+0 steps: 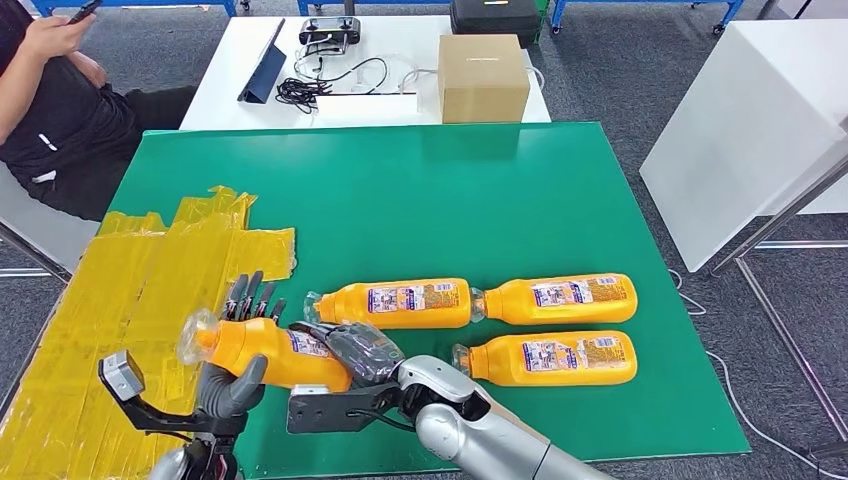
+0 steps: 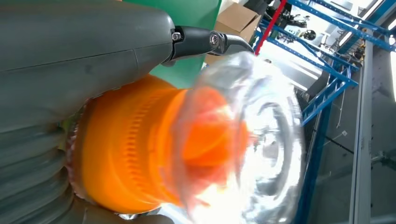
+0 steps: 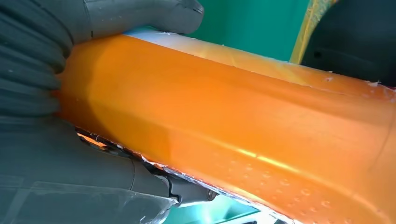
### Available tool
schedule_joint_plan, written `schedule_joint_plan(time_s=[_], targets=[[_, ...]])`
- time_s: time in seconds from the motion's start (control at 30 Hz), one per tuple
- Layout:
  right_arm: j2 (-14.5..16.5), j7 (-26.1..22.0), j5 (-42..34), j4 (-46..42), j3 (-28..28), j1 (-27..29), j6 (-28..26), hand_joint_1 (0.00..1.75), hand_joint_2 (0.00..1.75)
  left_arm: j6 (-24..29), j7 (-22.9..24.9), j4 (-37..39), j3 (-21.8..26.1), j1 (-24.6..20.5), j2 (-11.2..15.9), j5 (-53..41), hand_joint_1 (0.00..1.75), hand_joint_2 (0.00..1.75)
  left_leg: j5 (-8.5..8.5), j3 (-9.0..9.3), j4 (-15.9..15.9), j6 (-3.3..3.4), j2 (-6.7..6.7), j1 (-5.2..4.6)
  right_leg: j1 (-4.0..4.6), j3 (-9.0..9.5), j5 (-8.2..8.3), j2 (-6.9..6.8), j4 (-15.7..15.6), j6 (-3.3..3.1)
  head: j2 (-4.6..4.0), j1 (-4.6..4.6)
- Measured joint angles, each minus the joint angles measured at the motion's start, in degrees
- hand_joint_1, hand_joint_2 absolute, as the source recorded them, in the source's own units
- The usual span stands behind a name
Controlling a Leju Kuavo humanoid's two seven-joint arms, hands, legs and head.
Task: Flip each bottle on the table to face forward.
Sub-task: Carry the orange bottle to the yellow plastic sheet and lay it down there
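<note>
Both hands hold one orange bottle (image 1: 265,350) just above the green table (image 1: 400,190), lying sideways with its clear cap toward the left. My left hand (image 1: 238,355) grips the cap end; in the left wrist view the clear cap (image 2: 243,140) is close and blurred. My right hand (image 1: 362,352) grips the bottle's base end, and the orange body (image 3: 233,130) lies against its thumb (image 3: 140,16). Three more orange bottles lie on their sides to the right with labels showing: one (image 1: 395,302), one (image 1: 560,298), one (image 1: 548,358).
Yellow tape patches (image 1: 150,290) cover the table's left part. Beyond the green table a white table carries a cardboard box (image 1: 483,77), cables and a tablet. A person in black (image 1: 55,110) sits at far left. A white cabinet (image 1: 750,120) stands at right.
</note>
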Motion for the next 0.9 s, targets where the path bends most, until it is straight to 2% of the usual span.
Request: schedule_joint_plan(time_s=[0.5, 0.63, 0.9], targets=[[-0.02, 0.90, -0.08, 1.19, 2.77, -2.12, 1.21, 1.75, 1.75, 0.15, 0.01, 0.47, 1.22, -0.03, 0.00, -0.10, 0.01, 1.75, 0.00, 0.00, 0.00, 0.00, 0.01, 0.01, 0.01, -0.01, 0.00, 0.00, 0.00, 0.00, 0.00, -0.01], [-0.01, 1.80, -0.56, 1.37, 4.02, -3.22, 1.71, 1.75, 1.75, 0.60, -0.07, 0.66, 1.37, -0.10, 0.00, -0.18, 1.75, 1.75, 0.00, 0.01, 0.00, 0.00, 0.00, 0.01, 0.00, -0.01, 0.00, 0.00, 0.00, 0.00, 0.00, -0.01], [-0.03, 3.40, -1.72, 1.42, 5.79, -4.71, 2.02, 1.75, 1.75, 0.51, -0.61, 0.64, 1.77, -0.41, 0.00, 0.55, 1.75, 1.75, 0.00, 0.01, 0.01, 0.00, 0.01, 0.00, 0.00, -0.01, 0.00, 0.00, 0.00, 0.00, 0.00, -0.02]])
